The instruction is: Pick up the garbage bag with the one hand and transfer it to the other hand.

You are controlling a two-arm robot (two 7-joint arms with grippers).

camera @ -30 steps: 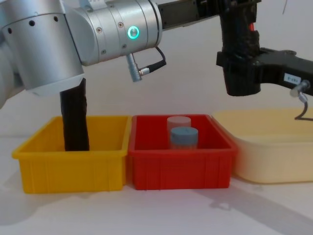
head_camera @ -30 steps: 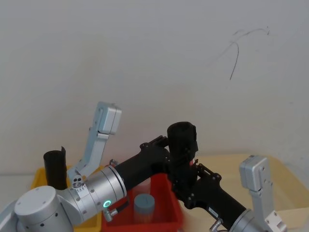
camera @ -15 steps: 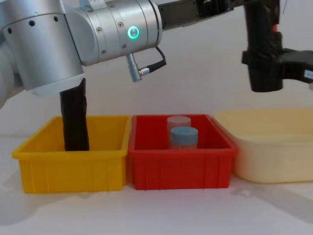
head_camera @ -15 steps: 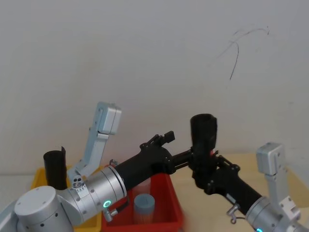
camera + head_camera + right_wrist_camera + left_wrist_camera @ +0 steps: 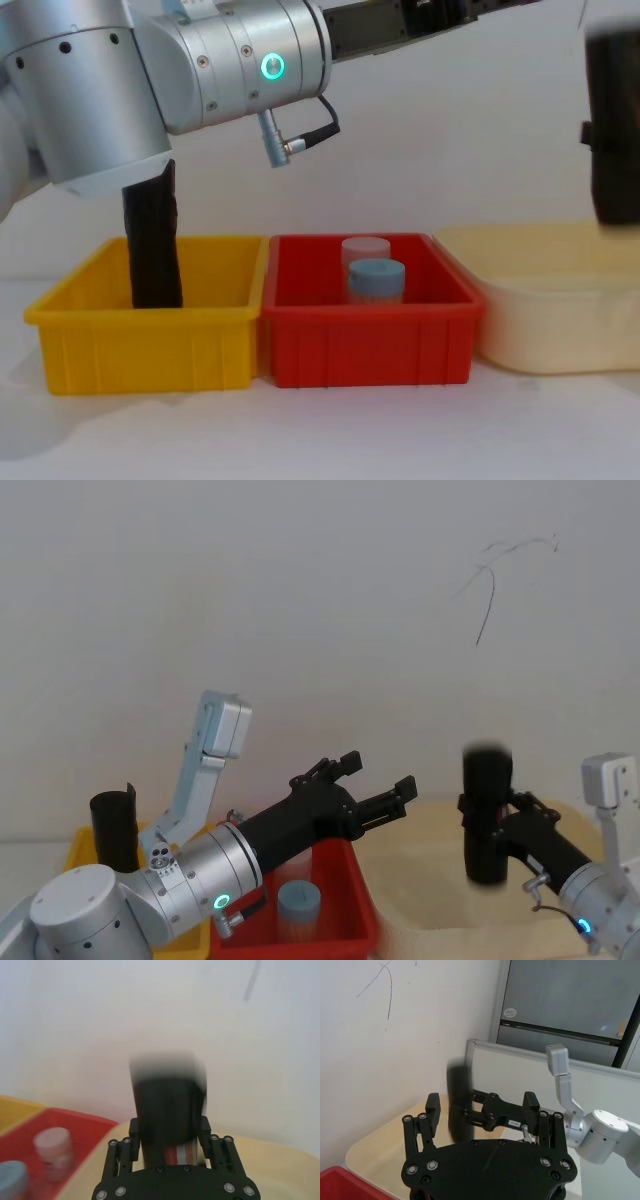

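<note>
Garbage bag (image 5: 487,780) upright in right gripper (image 5: 169,1129)

A yellow bin (image 5: 150,345), a red bin (image 5: 365,350) and a cream tub (image 5: 560,315) are sitting in a row on the surface (image 5: 320,435). A plain black roll (image 5: 152,250) is standing at the yellow bin's left side. A blue-capped jar (image 5: 376,281) and a pale jar (image 5: 365,246) are standing in the red bin.

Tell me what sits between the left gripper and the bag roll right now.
Nothing: the head view shows bare air between the open left gripper and the bag roll clamped upright in the right gripper, with the cream tub below.
</note>
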